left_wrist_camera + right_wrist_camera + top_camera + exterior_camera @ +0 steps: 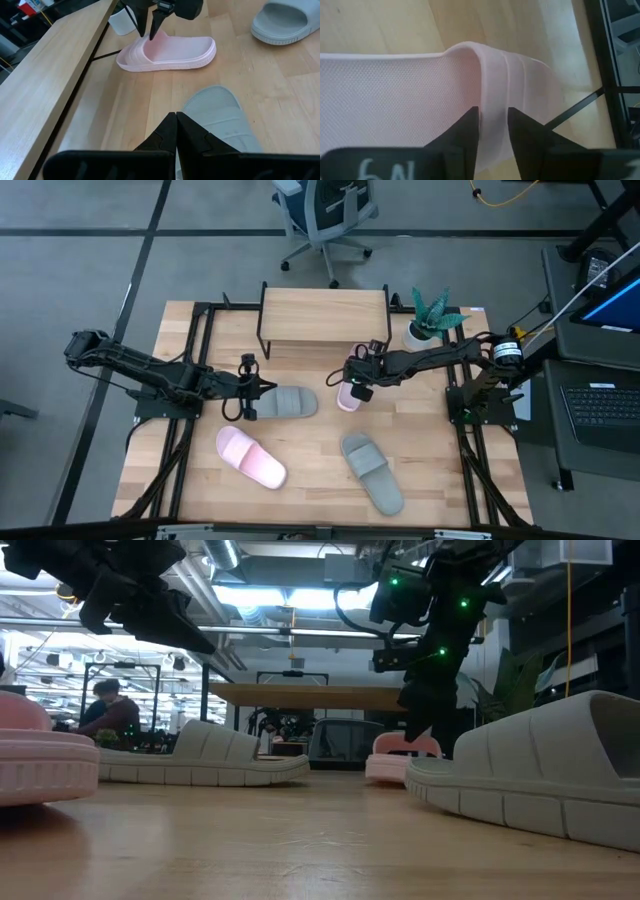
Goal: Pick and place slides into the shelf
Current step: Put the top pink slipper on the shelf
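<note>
**Right gripper on pink slide by the shelf**

Your right gripper [492,131] has its fingers narrowed on the strap of a pink slide [348,394], not yet pinching it, just in front of the shelf [324,314], near its right legs. The slide looks to be resting on the table [310,455], hard to tell from the low view. Your left gripper [176,131] has its fingers pressed together, holding nothing, at the strap end of a grey-green slide [283,403] in front of the shelf's left half. A second pink slide [251,457] and a second grey-green slide [371,472] lie farther out from the shelf, well apart.
</note>
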`<state>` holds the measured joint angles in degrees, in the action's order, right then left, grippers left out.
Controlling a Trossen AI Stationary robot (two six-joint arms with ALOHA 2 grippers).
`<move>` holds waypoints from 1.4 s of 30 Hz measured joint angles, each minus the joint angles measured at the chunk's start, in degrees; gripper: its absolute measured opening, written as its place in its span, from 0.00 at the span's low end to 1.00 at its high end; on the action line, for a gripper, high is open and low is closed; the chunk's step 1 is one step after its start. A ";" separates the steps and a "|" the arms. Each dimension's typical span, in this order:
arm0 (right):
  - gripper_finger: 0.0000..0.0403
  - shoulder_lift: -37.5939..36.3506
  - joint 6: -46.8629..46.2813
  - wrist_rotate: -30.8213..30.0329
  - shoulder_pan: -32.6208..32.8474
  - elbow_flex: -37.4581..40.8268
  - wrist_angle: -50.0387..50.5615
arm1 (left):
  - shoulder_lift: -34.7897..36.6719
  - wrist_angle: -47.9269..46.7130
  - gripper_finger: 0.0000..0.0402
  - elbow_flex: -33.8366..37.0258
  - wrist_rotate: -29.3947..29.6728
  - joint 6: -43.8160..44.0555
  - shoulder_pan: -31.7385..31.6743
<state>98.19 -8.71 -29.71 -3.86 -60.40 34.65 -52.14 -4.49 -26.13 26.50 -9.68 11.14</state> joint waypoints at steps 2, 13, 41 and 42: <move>0.21 0.00 -0.01 -0.02 0.00 0.00 0.02 | 0.00 0.00 0.00 0.00 0.00 -0.01 0.00; 0.03 0.00 0.02 -0.15 0.02 0.00 0.03 | 0.00 0.00 0.00 0.00 0.00 0.01 0.00; 0.01 -3.50 1.47 -1.41 7.92 -0.28 0.11 | 0.00 -0.52 0.00 0.00 -0.63 0.27 0.04; 0.01 -4.14 1.54 -1.98 8.32 -0.52 0.10 | 0.00 -0.50 0.00 0.00 -0.63 0.27 0.04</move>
<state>94.05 -7.17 -31.69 4.47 -60.92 34.74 -52.14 -4.99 -26.13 25.87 -9.41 11.18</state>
